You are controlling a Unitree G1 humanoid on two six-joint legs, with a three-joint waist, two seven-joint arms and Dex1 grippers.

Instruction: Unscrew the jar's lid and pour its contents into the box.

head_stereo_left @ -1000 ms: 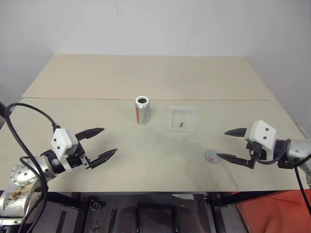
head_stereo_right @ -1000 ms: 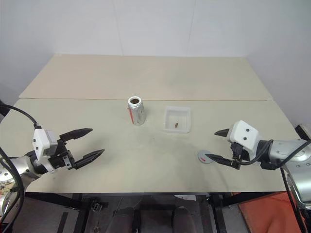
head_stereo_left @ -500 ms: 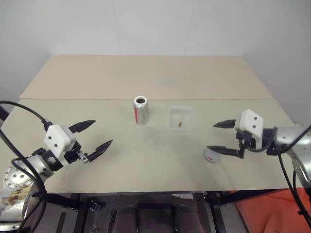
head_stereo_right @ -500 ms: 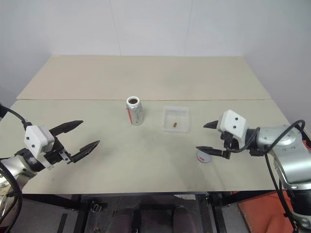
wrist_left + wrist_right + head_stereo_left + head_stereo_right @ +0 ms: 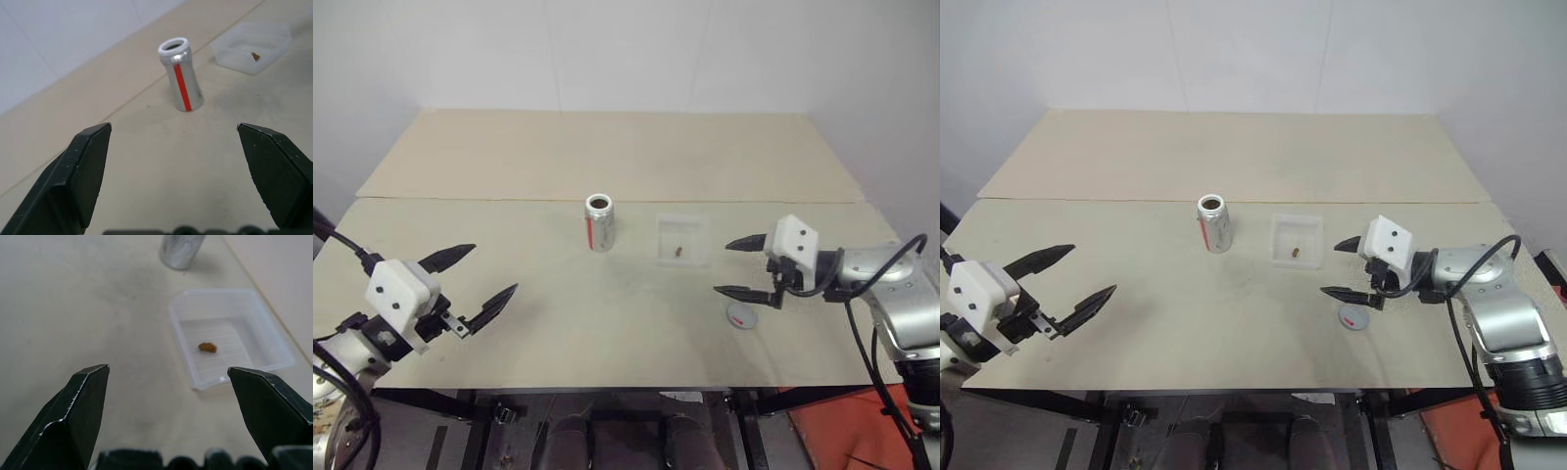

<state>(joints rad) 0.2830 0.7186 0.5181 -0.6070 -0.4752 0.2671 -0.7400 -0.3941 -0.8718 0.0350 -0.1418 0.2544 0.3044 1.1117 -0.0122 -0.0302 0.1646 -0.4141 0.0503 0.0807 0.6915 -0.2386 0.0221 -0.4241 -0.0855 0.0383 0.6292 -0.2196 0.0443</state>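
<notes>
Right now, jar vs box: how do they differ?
The jar is opaque silver with a red stripe; the box is clear plastic. The jar stands tall and round; the box lies shallow and square. The brown bit lies in the box. Both are open-topped on the table.

Pale beige table (image 5: 607, 323) in two boards, a seam (image 5: 509, 200) running across between near and far halves, faint dark scuffs on the near board, plain white wall (image 5: 607, 49) behind, orange-red patch (unidentifiable) (image 5: 842, 431) low at right

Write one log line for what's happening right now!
jar: upright, open | lid: on table | brown bit: in box | both grippers: open, empty
</notes>
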